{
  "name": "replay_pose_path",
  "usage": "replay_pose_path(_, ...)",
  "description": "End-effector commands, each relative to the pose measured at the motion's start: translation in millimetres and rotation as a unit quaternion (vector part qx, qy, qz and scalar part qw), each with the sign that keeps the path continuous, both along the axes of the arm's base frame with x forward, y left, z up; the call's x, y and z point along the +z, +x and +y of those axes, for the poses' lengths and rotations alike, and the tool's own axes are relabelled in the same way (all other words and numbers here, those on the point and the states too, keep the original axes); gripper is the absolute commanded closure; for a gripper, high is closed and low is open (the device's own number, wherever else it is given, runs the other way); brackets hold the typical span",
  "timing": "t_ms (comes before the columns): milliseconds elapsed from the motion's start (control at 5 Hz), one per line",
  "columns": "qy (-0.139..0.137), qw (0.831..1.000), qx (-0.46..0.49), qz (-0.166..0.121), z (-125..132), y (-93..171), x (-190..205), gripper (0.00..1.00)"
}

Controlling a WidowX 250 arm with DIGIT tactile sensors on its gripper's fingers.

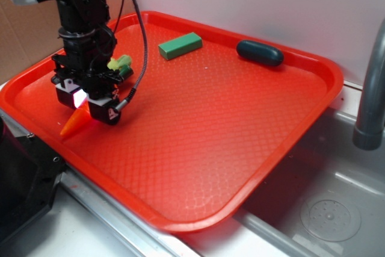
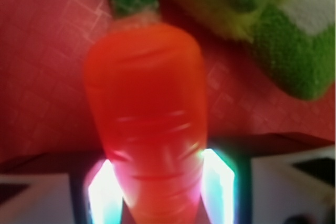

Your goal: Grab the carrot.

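My gripper pinches the smooth, glossy, tapered carrot between glowing pads on the textured red tray, beside fuzzy green plush.

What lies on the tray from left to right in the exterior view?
carrot, held between the fingers of the gripper → light-green plush toy → green block → dark oval object, all on the red tray.
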State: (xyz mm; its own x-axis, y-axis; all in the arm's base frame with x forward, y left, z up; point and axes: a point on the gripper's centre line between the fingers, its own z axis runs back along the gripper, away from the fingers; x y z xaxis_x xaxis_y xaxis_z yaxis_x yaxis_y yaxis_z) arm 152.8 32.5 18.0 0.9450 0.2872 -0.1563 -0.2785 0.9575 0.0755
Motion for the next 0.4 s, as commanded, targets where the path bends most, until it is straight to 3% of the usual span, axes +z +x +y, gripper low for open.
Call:
replay_pose_path(0,0.015,0.996,-0.088,-0.020,-12,10,64,1.00)
replay_pose_path(200,0.008,0.991,-0.133,-0.030,-23,21,113,1.00)
